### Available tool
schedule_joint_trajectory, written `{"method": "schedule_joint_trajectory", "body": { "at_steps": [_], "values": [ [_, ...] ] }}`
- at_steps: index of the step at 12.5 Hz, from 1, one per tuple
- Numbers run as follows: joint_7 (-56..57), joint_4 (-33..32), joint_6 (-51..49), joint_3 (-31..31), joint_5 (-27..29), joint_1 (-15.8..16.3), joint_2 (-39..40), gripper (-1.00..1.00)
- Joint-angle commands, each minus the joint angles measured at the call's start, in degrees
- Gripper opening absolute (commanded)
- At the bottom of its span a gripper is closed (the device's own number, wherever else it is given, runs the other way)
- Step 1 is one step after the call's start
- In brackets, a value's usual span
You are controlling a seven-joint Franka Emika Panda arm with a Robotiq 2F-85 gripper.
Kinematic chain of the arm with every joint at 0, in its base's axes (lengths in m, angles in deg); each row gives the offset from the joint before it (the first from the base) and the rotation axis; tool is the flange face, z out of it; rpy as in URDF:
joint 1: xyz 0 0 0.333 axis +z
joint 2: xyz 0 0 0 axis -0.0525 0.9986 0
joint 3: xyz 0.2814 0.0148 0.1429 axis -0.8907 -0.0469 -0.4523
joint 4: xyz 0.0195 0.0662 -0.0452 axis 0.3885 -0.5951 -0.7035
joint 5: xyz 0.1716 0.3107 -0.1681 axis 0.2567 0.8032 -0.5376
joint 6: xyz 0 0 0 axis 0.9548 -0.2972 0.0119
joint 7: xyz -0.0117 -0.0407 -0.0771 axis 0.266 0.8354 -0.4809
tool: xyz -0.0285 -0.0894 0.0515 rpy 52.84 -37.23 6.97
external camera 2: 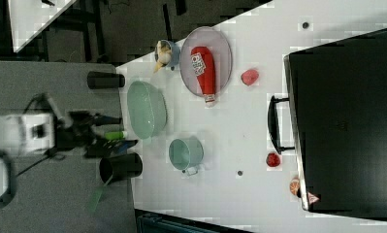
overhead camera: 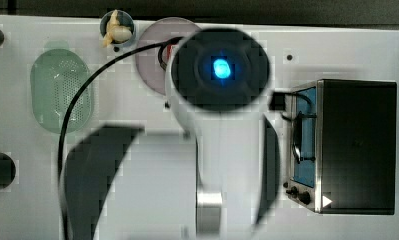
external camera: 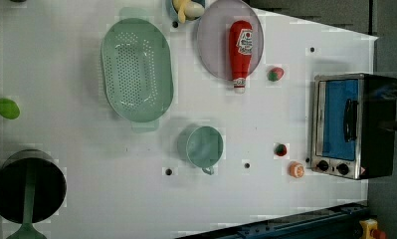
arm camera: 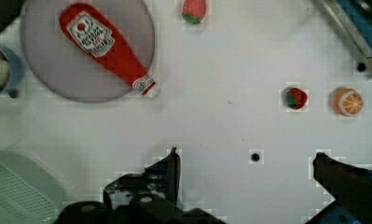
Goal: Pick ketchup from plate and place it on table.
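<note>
The red ketchup (external camera: 240,47) bottle lies flat on the greyish-mauve plate (external camera: 213,45), with its white cap poking past the rim onto the white table (external camera: 265,129). The right view has the ketchup (external camera 2: 204,68) on the plate (external camera 2: 222,48) at the far end of the table. In the wrist view my gripper (arm camera: 246,161) stands open with nothing between its fingers, high above bare table and well apart from the ketchup (arm camera: 104,44) and plate (arm camera: 48,70). From the top view my arm hides most of the ketchup.
A pale-green colander (external camera: 136,69) and a green mug (external camera: 204,146) stand beside the plate. A toaster oven (external camera: 343,124) takes up the left view's right. Two strawberries (external camera: 275,74) (external camera: 280,149), an orange half (external camera: 296,170), a bowl of bananas (external camera: 186,9) and a black pot (external camera: 29,184) also stand about.
</note>
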Motion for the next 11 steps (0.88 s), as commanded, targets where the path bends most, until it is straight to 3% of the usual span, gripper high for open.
{"method": "schedule_joint_trajectory", "body": {
  "at_steps": [1,7,11],
  "values": [
    [6.8,-1.6,5.1,-1.9,0.2,0.4,7.1,1.0],
    [24.7,-1.4,18.0,-2.4,-0.4,2.0,20.6,1.0],
    [27.2,0.0,29.6,-2.4,-6.0,3.8,29.3,1.0]
  ]
}}
